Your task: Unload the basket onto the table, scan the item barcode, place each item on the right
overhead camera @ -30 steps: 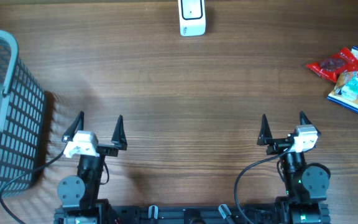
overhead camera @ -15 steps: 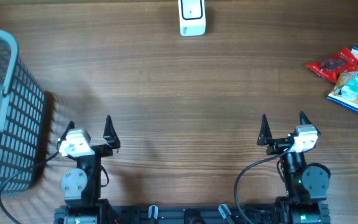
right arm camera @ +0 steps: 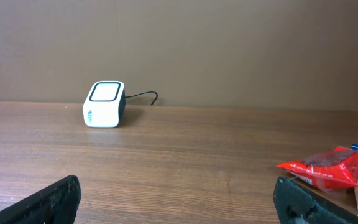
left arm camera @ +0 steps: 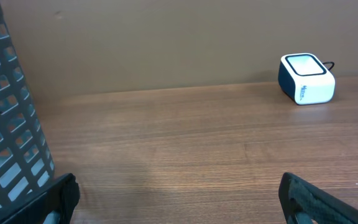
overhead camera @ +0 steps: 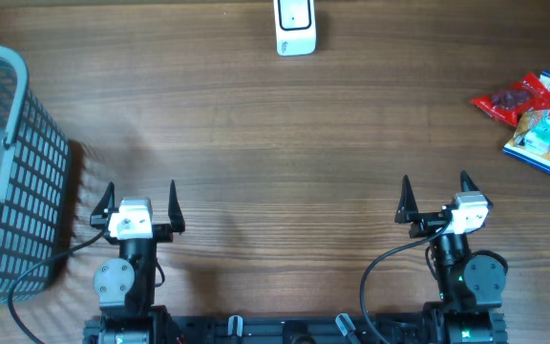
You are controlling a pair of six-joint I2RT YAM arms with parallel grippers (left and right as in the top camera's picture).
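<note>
I see both claws spread wide apart. The left claw (overhead camera: 141, 191) and the right claw (overhead camera: 435, 182) are raised above the near edge of the table (overhead camera: 285, 143), well apart from each other. The grey basket (overhead camera: 36, 191) stands just left of the left claw. Far off to the right, the red packet (overhead camera: 516, 99) and blue packet (overhead camera: 544, 134) lie touching. The white scanner (overhead camera: 295, 27) sits at the far edge, near the middle.

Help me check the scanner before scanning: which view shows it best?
Right wrist: the scanner is whole, with its top window and cable clear. Left wrist shows it whole, near the right edge. Overhead cuts it off at the top edge.
</note>
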